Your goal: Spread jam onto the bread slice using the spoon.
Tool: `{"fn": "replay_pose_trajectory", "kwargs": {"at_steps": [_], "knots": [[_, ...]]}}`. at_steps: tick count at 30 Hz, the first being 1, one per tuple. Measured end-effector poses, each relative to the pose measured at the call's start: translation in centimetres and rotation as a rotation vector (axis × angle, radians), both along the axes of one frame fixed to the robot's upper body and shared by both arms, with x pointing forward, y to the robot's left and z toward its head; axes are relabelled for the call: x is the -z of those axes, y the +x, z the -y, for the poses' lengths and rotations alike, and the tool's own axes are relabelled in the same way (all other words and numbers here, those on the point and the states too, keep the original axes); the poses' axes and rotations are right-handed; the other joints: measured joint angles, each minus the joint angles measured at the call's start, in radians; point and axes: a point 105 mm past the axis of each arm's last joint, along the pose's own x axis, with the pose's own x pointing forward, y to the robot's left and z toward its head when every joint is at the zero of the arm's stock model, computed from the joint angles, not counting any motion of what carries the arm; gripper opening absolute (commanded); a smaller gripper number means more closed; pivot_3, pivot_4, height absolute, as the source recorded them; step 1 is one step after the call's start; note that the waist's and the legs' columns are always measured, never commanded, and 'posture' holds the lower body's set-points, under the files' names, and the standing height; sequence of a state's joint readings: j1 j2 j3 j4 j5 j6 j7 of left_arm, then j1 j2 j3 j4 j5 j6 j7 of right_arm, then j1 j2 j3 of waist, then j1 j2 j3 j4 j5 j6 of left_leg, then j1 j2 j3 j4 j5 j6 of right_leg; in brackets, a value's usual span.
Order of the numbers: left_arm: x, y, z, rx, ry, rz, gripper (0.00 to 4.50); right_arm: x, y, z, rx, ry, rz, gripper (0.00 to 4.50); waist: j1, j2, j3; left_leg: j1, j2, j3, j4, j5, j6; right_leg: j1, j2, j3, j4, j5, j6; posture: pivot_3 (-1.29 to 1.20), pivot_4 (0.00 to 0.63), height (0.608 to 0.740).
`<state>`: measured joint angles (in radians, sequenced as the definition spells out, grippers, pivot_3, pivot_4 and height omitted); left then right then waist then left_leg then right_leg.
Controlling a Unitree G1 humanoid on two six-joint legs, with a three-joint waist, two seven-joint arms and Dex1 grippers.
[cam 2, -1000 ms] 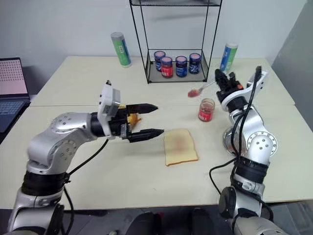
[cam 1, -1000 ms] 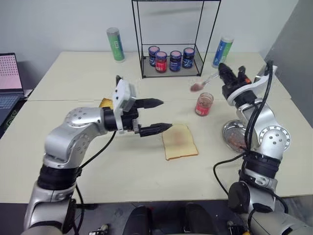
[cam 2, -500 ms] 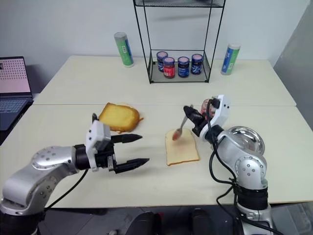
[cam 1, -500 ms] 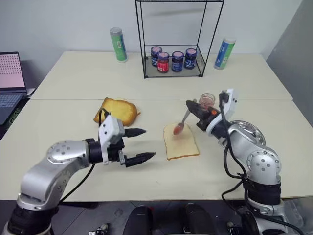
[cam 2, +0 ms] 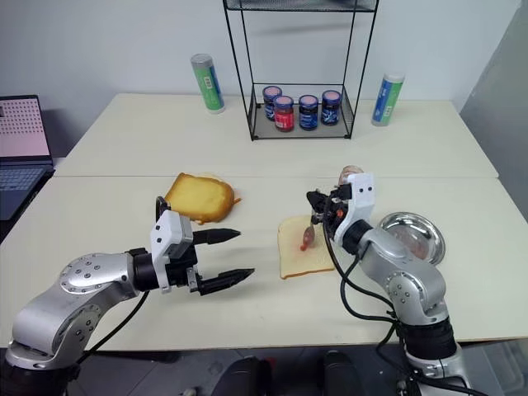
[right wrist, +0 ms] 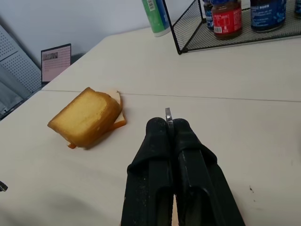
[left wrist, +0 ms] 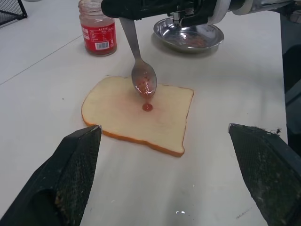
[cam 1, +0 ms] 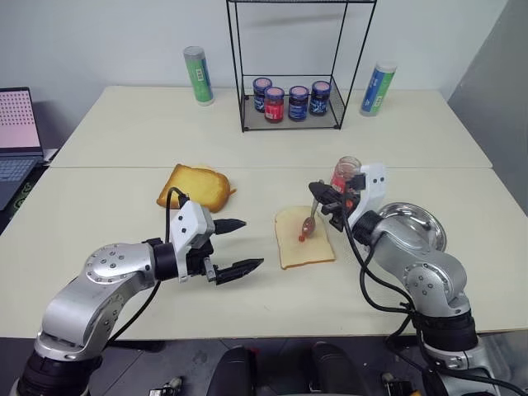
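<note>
Spoon [left wrist: 141, 70] clamped in right tool [cam 1: 323, 196], bowl just above bread slice [left wrist: 138, 113]; left tool [cam 1: 235, 246] agape.

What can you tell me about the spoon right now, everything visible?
The spoon is a slim silver metal one, its bowl smeared with red jam. The right gripper, shut on the handle, holds it steeply tilted, bowl down, over the middle of the bread slice. The bowl sits just above or at a small red jam spot on the bread; contact cannot be told.
</note>
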<state>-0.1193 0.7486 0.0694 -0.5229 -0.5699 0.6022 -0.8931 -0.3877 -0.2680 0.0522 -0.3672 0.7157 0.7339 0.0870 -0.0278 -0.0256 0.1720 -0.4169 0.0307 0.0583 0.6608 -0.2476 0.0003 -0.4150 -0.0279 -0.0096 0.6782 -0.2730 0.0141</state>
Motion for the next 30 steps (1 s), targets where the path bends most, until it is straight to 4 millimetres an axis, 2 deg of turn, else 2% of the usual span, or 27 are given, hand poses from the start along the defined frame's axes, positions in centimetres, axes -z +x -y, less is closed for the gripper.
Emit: {"fn": "replay_pose_trajectory", "kwargs": {"at_steps": [4, 6, 8, 13, 15, 21, 30], "knots": [[-0.2, 0.1, 0.1, 0.006, 0.000, 0.009, 4.50, -1.5, 0.7, 0.0, 0.025, 0.082, 0.017, 0.06, 0.000, 0.000, 0.000, 0.000, 0.000, 0.000, 0.000, 0.000, 0.000, 0.000, 0.000, 0.000, 0.000, 0.001, -0.001, 0.00, 0.150, 0.740], [-0.4, 0.2, 0.1, 0.009, -0.001, 0.012, 4.50, -1.5, 1.5, 0.5, 0.077, 0.220, -0.054, 0.06, 0.000, -0.001, 0.000, 0.000, 0.000, 0.000, 0.000, 0.000, 0.000, 0.000, 0.000, 0.000, 0.000, 0.001, -0.002, 0.00, 0.150, 0.740], [-0.4, 0.3, 0.2, 0.014, -0.001, 0.013, 4.50, -0.5, 2.1, 0.9, 0.111, 0.290, -0.129, 0.06, 0.000, -0.001, 0.000, 0.000, 0.000, 0.000, 0.000, 0.000, 0.000, 0.000, 0.000, 0.000, 0.000, 0.001, -0.002, 0.00, 0.150, 0.740], [-0.3, 0.2, 0.6, 0.032, -0.006, 0.006, 4.50, 3.7, 3.3, 2.1, 0.214, 0.406, -0.344, 0.06, -0.001, -0.001, 0.000, 0.000, 0.000, 0.000, 0.000, 0.000, 0.000, 0.000, 0.000, 0.000, 0.000, 0.001, -0.002, 0.00, 0.150, 0.740], [-0.4, 0.3, 0.7, 0.033, -0.007, 0.010, 4.50, 4.4, 3.5, 2.4, 0.240, 0.459, -0.394, 0.06, -0.001, 0.000, 0.000, 0.000, 0.000, 0.000, 0.000, 0.000, 0.000, 0.000, 0.000, 0.000, 0.001, 0.001, -0.002, 0.00, 0.150, 0.740], [-0.5, 0.4, 0.7, 0.033, -0.007, 0.014, 4.50, 5.4, 2.6, 2.9, 0.223, 0.474, -0.464, 0.06, -0.001, 0.000, 0.000, 0.000, 0.000, 0.000, 0.000, 0.000, 0.000, 0.000, 0.000, 0.000, 0.001, 0.001, -0.002, 0.00, 0.150, 0.740], [-0.4, 0.9, 0.6, 0.034, -0.012, 0.015, 4.50, 5.0, 0.2, 4.1, 0.155, 0.406, -0.491, 0.06, -0.001, -0.001, 0.000, 0.000, 0.000, 0.000, 0.000, 0.000, 0.000, 0.001, 0.000, 0.000, 0.001, 0.001, -0.002, 0.00, 0.150, 0.740]]}}
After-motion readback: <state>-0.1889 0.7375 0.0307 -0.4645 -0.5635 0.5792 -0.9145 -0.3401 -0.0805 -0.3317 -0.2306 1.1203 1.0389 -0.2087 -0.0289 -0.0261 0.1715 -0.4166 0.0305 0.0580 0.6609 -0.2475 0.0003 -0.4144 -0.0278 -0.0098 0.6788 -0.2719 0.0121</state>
